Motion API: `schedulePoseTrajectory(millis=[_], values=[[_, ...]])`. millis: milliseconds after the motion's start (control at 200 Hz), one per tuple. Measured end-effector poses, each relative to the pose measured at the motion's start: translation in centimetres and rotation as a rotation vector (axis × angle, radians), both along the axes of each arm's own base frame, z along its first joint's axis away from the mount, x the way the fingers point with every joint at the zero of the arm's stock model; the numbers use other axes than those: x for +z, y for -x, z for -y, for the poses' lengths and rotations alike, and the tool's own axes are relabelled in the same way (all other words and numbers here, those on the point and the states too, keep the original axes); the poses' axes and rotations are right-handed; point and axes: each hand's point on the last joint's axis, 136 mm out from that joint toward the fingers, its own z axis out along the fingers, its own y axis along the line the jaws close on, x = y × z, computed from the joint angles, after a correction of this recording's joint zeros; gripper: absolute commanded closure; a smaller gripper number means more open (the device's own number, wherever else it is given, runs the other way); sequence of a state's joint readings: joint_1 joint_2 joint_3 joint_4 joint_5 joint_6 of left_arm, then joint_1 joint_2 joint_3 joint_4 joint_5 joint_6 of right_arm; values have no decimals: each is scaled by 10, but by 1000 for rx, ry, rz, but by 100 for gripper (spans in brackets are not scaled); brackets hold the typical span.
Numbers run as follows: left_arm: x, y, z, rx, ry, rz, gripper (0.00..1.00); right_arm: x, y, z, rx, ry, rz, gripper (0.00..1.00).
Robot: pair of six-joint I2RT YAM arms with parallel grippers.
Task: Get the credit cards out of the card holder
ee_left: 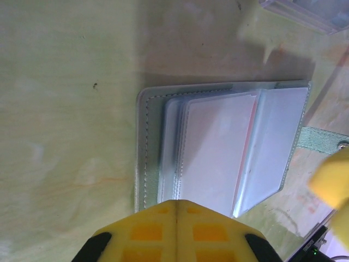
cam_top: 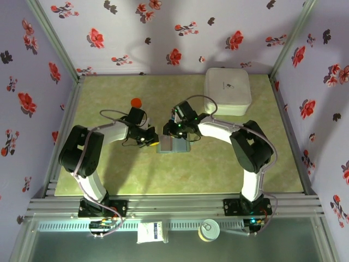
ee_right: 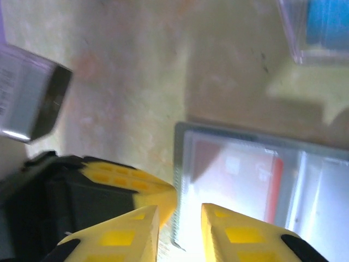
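Left end effector has its yellow fingers pressed together with no gap and nothing between them, its tip at the left edge of the card holder. Right end effector has its fingers a little apart over a corner of the holder, just beside the left one. The holder's stitched edge shows in the gap, and no grip on it can be made out.

The grey-blue holder lies opened flat in the middle of the green worktop, between the two arms. A red card sits in one of its clear pockets. Near the holder lies a clear plastic piece with something blue showing through it (whether that is a card cannot be told). Far right on the worktop stands a white square box. A small red round thing lies to the far left of the holder.
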State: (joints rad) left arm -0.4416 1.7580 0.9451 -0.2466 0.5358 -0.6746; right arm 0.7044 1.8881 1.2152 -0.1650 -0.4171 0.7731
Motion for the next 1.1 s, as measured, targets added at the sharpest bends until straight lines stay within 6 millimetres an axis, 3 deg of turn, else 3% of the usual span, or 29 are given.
schedulePoseTrajectory(millis=[155,1100], values=[[-9,2,-1,-1,-12,-23,100,-16,10,2,-4,17,-54,67],[-15,4,-2,-22,-33,-48,100,-39,26,13,9,91,-139,73]])
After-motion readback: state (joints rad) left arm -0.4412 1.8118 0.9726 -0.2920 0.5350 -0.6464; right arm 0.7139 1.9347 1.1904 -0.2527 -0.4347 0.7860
